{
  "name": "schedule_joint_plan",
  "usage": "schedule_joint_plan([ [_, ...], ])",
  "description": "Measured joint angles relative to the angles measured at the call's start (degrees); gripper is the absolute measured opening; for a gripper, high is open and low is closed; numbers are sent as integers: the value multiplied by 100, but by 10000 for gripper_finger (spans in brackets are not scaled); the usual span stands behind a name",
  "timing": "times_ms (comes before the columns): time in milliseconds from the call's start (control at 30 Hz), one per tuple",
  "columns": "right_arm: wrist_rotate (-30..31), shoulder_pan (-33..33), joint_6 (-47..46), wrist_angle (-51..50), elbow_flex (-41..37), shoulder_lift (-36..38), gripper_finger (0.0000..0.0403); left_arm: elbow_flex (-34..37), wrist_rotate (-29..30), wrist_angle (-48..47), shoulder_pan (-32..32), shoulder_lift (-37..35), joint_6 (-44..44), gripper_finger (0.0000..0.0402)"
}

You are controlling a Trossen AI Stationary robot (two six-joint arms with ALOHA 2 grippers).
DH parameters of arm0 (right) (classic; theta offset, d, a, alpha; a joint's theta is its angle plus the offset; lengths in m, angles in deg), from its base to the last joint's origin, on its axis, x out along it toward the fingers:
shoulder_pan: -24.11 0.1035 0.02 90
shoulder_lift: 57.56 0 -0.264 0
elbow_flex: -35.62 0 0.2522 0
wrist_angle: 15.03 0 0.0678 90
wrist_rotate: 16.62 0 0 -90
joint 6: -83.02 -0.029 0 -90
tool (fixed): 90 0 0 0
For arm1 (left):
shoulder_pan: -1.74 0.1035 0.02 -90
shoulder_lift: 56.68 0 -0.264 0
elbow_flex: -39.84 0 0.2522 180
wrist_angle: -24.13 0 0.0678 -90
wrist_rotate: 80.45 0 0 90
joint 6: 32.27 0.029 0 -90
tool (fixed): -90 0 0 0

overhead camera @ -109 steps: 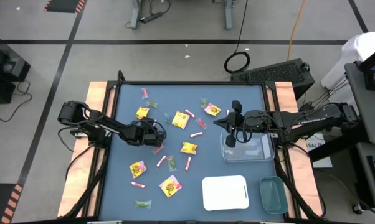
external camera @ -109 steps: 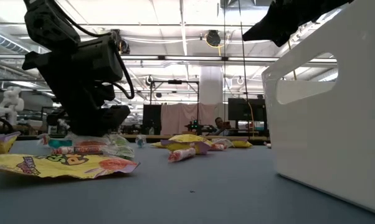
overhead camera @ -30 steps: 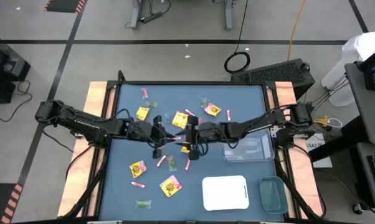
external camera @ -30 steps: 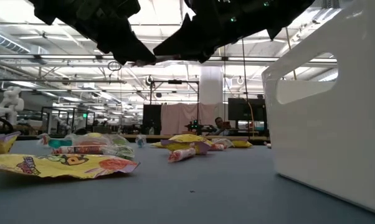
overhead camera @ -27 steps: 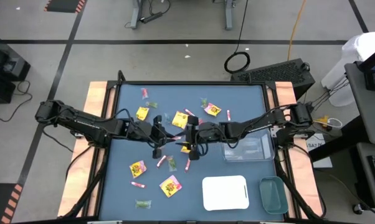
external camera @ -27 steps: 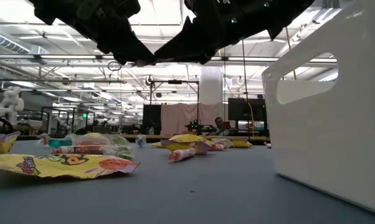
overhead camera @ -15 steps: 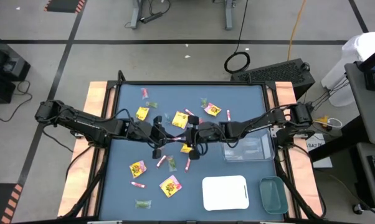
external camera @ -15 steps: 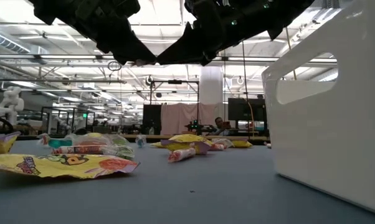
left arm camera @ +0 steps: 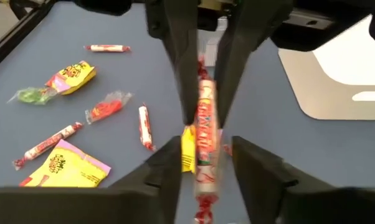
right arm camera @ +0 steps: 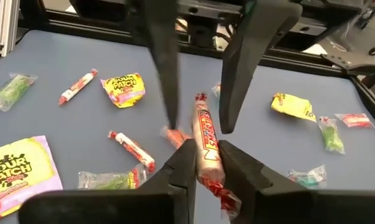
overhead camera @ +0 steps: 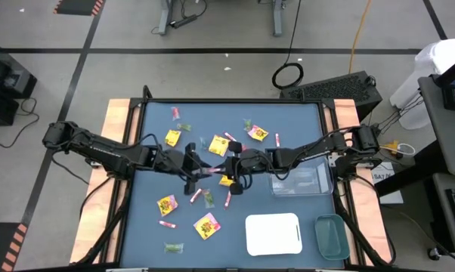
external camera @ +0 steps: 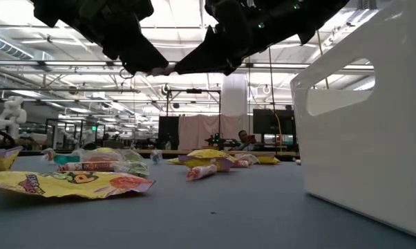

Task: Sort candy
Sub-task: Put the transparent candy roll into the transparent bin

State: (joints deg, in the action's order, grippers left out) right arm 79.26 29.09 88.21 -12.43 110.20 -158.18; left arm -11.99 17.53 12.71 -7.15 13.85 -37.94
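Both grippers meet tip to tip above the middle of the table. A pink-red candy stick (overhead camera: 212, 172) (right arm camera: 206, 134) lies level between them, clear of the table. My right gripper (overhead camera: 221, 170) (right arm camera: 209, 165) is shut on the stick. My left gripper (overhead camera: 204, 170) (left arm camera: 206, 168) is open, one finger standing on either side of the stick's other half with gaps showing. In the low view the stick (external camera: 163, 69) bridges the two grippers near the top. More candy lies scattered below: yellow packets (overhead camera: 206, 225), pink sticks (left arm camera: 144, 124) and green pieces (right arm camera: 10, 90). My right gripper pinches the candy stick near its middle (right arm camera: 207, 142) between its two fingers (right arm camera: 181, 168). The fingers come level from the table's right side and lie along the stick. The stick is lifted clear and level, its free half (left arm camera: 206, 180) reaching between my left gripper's open fingers.
A clear tray (overhead camera: 299, 181) sits at the table's right, under the right arm. A white tray (overhead camera: 273, 234) (external camera: 360, 124) and a green-tinted tray (overhead camera: 329, 236) stand near the near-right corner. Loose candy covers the left and middle of the blue mat.
Over the last second both grippers have stayed tip to tip above the table's middle, with the stick between them. A few seconds ago the left gripper was low over the candy on the table's left half and the right gripper was at the clear tray.
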Motion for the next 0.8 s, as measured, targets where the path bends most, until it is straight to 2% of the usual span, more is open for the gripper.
schedule_joint_plan([
  [167,-3,2,-17,-689,126,48,42,0,130,-4,-112,-2,-2,232],
  [267,-1,2,-168,-1278,261,238,41,0,219,-28,-175,-2,-3,253],
  [500,3,105,-420,-2478,308,1093,42,4,820,-206,-361,-4,1,258],
  [700,-1,334,-424,-3659,308,2085,43,4,874,-108,-438,-4,-2,258],
  [800,-1,439,-487,-3907,278,2590,43,4,878,-108,-512,-4,-2,258],
])
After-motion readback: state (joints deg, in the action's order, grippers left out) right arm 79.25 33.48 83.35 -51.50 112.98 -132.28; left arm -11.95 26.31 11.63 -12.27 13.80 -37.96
